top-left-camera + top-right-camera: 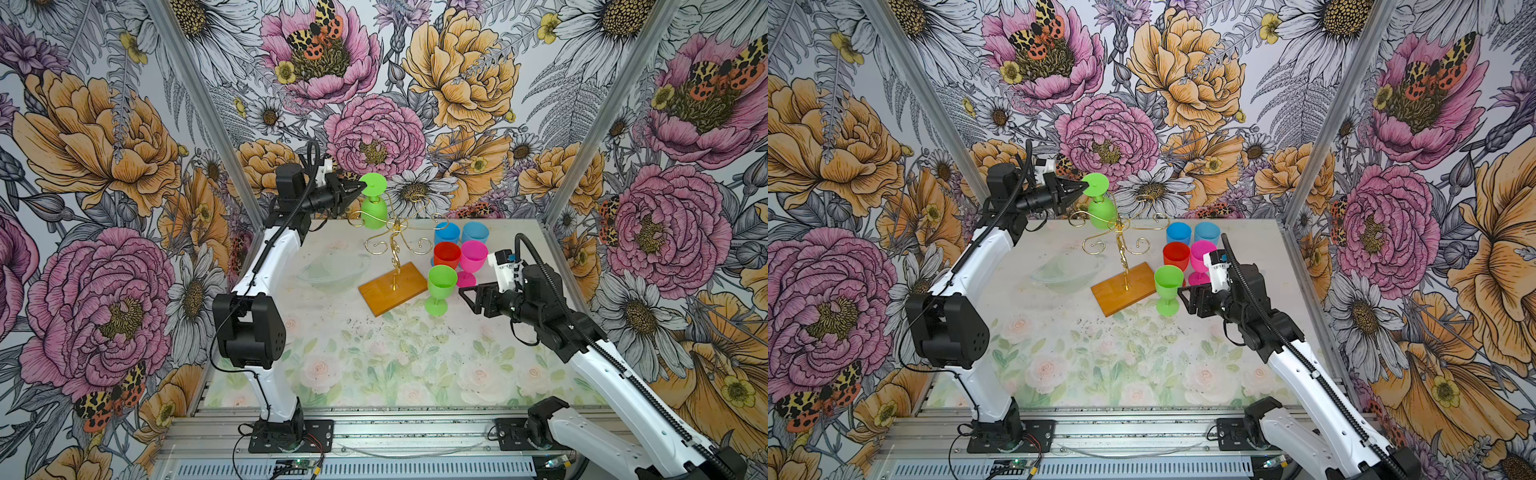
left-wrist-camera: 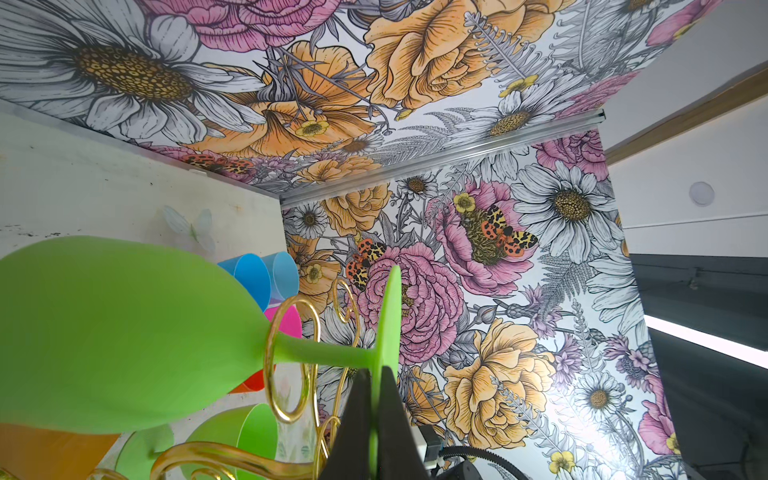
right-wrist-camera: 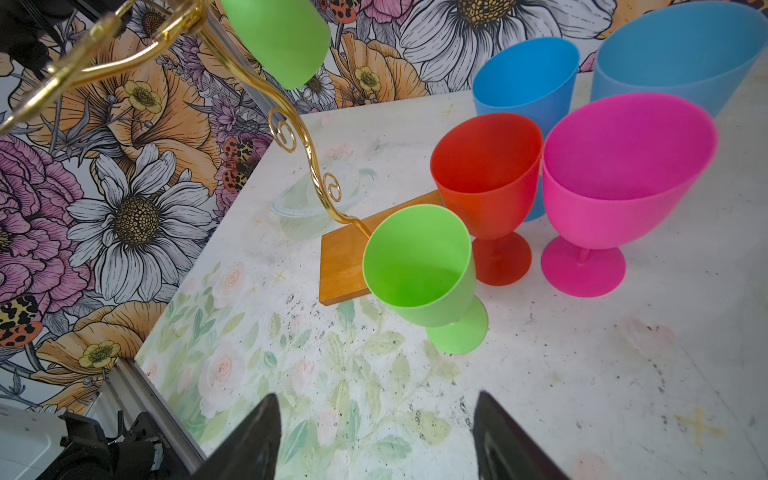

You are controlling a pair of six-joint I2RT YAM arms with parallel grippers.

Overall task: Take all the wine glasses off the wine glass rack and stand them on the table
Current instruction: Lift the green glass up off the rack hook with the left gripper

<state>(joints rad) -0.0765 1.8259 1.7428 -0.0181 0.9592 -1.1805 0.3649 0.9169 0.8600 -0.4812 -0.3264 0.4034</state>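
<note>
A green wine glass hangs upside down from a curled arm of the gold wire wine glass rack, at the back left in both top views. The rack stands on an orange-brown wooden base. My left gripper is shut on the edge of the glass's round foot. In the left wrist view the stem runs through the rack's wire loop. My right gripper is open and holds nothing. It hovers well above the table just right of an upright green glass.
Upright glasses stand right of the rack: green, red, pink and two blue. A faint pale shape left of the wooden base is part of the printed table top. Floral walls close in the back and both sides.
</note>
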